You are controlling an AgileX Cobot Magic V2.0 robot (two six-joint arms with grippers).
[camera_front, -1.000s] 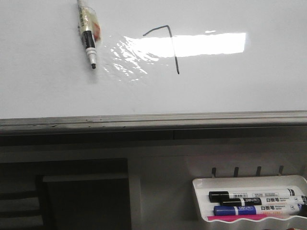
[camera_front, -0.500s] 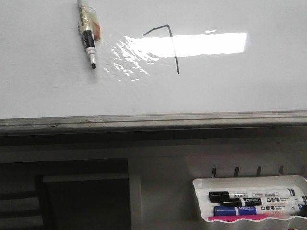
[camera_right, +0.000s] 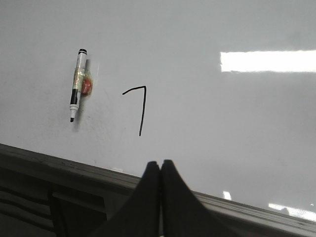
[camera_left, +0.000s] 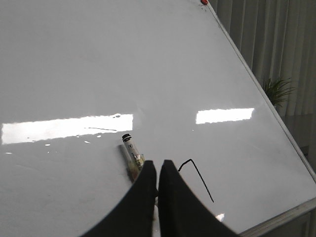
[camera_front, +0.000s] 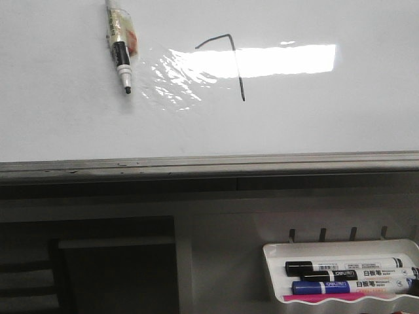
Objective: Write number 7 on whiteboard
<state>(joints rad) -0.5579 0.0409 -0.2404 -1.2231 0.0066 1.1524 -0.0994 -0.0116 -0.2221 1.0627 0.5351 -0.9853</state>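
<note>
The number 7 (camera_front: 230, 62) is drawn on the whiteboard (camera_front: 59, 124), right of a taped marker pen (camera_front: 120, 49) stuck to the board. Below the board's grey edge, a white tray (camera_front: 275, 252) holds more markers. Left fingers (camera_left: 158, 173) and right fingers (camera_right: 161, 170) are pressed together, gripping nothing, clear of the board.
</note>
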